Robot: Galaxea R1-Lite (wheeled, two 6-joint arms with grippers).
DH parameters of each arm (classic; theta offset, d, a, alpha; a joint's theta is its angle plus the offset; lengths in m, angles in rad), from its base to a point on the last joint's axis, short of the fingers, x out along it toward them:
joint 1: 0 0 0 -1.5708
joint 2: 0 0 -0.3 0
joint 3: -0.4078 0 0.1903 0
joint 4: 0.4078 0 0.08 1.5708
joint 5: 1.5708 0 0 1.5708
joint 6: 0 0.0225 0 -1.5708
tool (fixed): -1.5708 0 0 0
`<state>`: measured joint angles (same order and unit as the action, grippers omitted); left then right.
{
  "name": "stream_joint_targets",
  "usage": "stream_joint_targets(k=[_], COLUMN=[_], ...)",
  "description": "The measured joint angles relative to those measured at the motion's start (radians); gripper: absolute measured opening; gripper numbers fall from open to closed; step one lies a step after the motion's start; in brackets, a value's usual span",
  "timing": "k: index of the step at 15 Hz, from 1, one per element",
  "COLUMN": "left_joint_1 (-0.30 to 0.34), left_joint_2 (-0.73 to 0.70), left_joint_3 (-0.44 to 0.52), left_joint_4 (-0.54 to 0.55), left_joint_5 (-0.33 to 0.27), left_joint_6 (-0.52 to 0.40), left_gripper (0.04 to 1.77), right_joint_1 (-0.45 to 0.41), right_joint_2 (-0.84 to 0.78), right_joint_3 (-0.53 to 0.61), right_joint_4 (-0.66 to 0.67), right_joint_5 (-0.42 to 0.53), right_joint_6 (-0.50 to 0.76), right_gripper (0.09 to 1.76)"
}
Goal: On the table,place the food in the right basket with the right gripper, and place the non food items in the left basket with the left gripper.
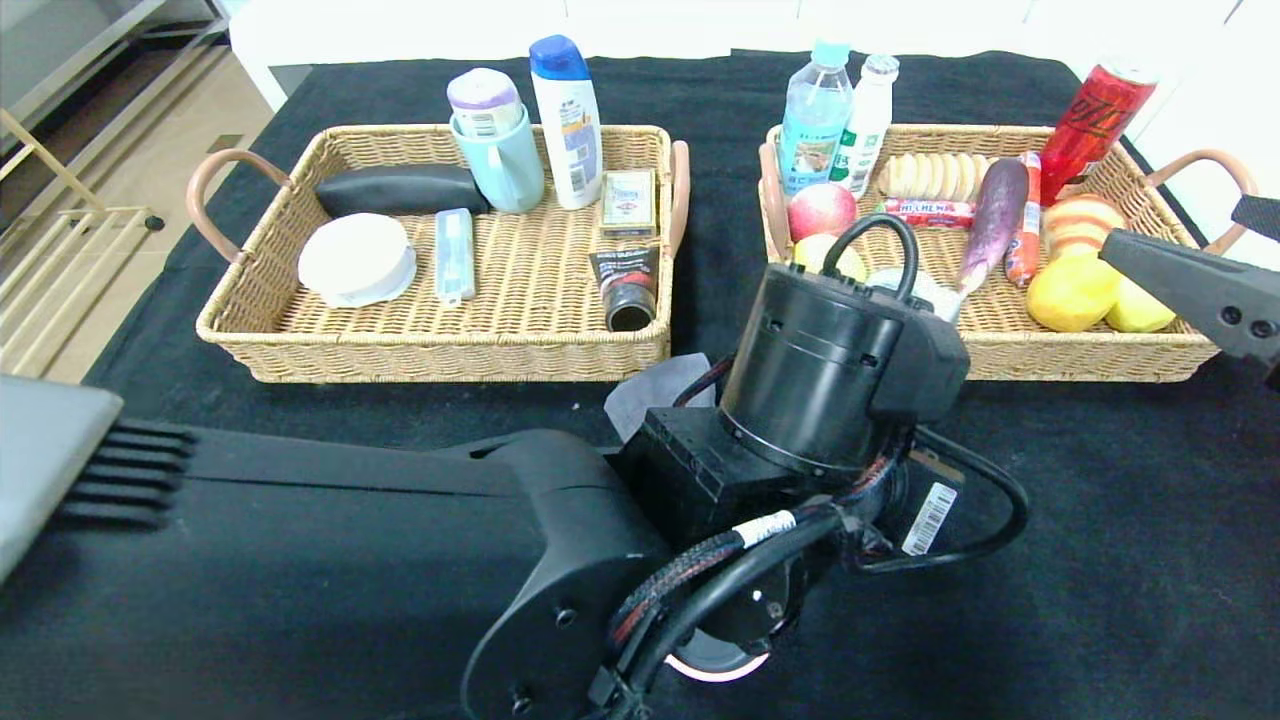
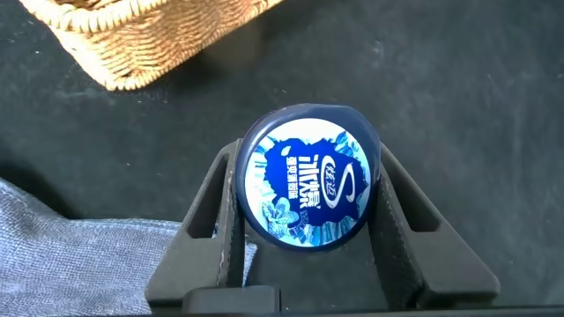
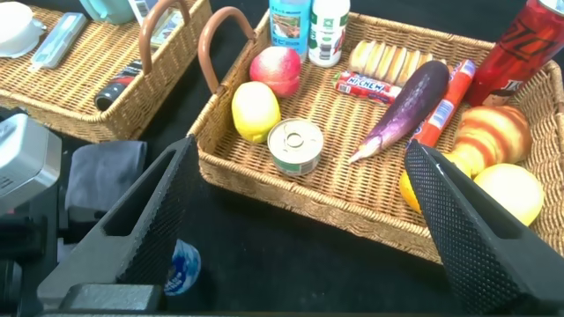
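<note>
Left gripper [image 2: 308, 157] at the stretch of table [image 1: 1100, 550] in front of the gap between the baskets, jaws closed against both sides of the dark blue jar [image 2: 307, 180]; probably a firm pinch, lifted or not unclear. Odd choice, since food belongs to the other arm. Right gripper [image 3: 300, 145] hanging wide open, empty, over the right basket [image 1: 1080, 360] front rim. Green-label tin [image 3: 295, 147] already inside, among fruit and bottles. Translucent case [image 1: 454, 255] in the left basket [image 1: 430, 350]. Grey cloth [image 2: 88, 255] just beside the jar, snag risk. Pink saucepan [image 1: 715, 665] mostly hidden under the left arm, blocking access.
</note>
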<state>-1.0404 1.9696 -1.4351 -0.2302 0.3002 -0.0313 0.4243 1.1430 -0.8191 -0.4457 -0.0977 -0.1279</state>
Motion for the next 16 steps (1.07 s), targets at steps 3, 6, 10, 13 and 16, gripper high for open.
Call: stream_joint_targets(k=[3, 6, 10, 13, 16], left_joint_1=[0.000, 0.001, 0.008, 0.011, 0.013], left_joint_2=[0.005, 0.018, 0.034, 0.045, 0.049], left_joint_3=[0.000, 0.002, -0.007, -0.013, -0.013], left_joint_4=[0.000, -0.001, -0.001, -0.001, -0.001], left_joint_5=[0.000, 0.001, 0.009, 0.012, 0.014], left_joint_6=[0.000, -0.001, -0.002, -0.002, -0.002], left_gripper=[0.86, 0.86, 0.86, 0.86, 0.86], right_joint_1=[-0.003, -0.043, -0.057, -0.067, -0.070], right_joint_2=[0.003, 0.012, 0.022, 0.026, 0.028], right_joint_3=[0.001, -0.008, -0.011, -0.011, -0.010], right_joint_4=[0.001, 0.001, 0.001, 0.000, 0.001], right_joint_5=[0.000, -0.001, -0.003, -0.003, -0.003], right_joint_6=[0.000, -0.001, -0.004, -0.010, -0.012], right_gripper=[1.71, 1.71, 1.71, 1.71, 1.71])
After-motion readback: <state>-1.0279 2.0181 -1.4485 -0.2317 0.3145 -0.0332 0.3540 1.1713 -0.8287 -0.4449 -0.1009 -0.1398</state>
